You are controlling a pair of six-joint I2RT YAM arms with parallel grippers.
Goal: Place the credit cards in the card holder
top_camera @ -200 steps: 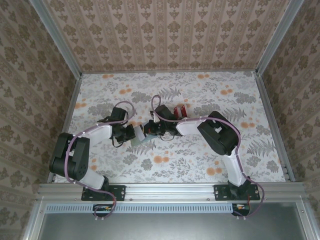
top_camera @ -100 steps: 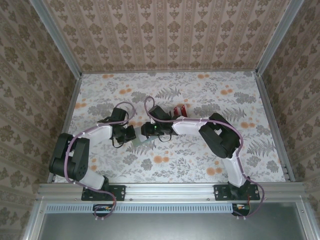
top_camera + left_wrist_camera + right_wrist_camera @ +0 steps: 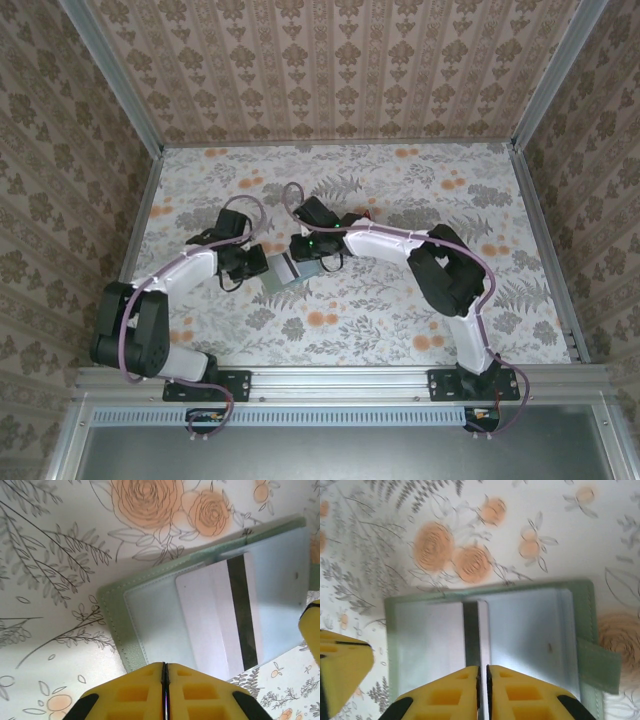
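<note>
Grey-green with stitched edges, the card holder [image 3: 150, 625] lies open and flat on the flowered bench [image 3: 50, 670], directly ahead of the left gripper [image 3: 165, 674]. The holder's near edge runs under that gripper's yellow fingertips. From there its long axis slants away to the gripper's right. The inner panels are paler than the rim.

A white card [image 3: 215, 630] with a dark stripe across it lies flat on the holder's inside. Its long axis runs across the holder's, and it sits just ahead and right of the left gripper.

The left gripper's jaws are pressed together, with only a hairline between them. Whether they pinch the holder's edge or only rest on it cannot be told.

From the right gripper [image 3: 482, 677], the holder [image 3: 530, 625] lies crosswise just ahead, its long axis running left to right. A strap tab [image 3: 597, 665] sticks out at the end on that gripper's right. The right gripper's jaws are also nearly together, with a thin pale sliver showing in the gap. It is unclear whether that sliver is a card edge they have hold of.

In the overhead view the holder [image 3: 283, 273] sits between the left gripper [image 3: 262, 263] and the right gripper [image 3: 303, 250], which face each other close over it.
</note>
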